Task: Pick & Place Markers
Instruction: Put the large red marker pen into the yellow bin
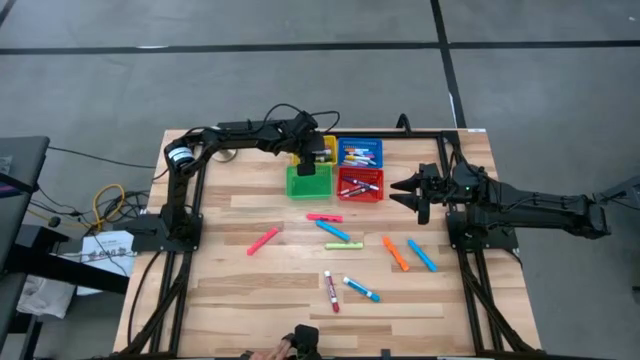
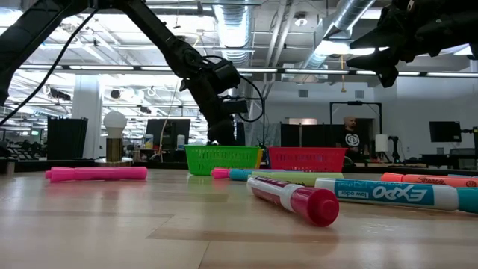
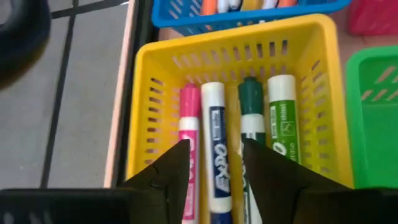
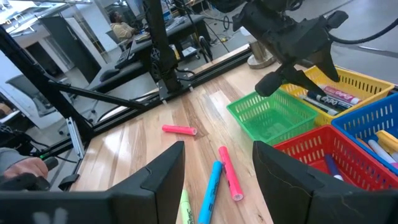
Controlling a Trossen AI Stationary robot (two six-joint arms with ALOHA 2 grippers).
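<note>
My left gripper (image 1: 318,152) hangs open above the yellow basket (image 3: 323,37) at the table's far side. Its fingers (image 3: 177,171) stand either side of a white blue-lettered marker (image 3: 214,134) without touching it. That marker lies in the basket beside a pink marker (image 3: 189,118), a dark green one (image 3: 251,106) and a light green one (image 3: 283,112). My right gripper (image 1: 410,190) is open in the air, right of the red basket (image 1: 360,186). Several markers lie on the table, among them pink (image 1: 263,241), orange (image 1: 395,253) and red-white (image 1: 331,290).
Green basket (image 1: 308,183) sits nearer than the yellow one, and the blue basket (image 1: 360,152) holds several markers beyond the red one. Loose markers spread across the table's middle (image 1: 343,245). A person stands in the room behind (image 2: 351,134). A hand shows at the table's near edge (image 1: 268,352).
</note>
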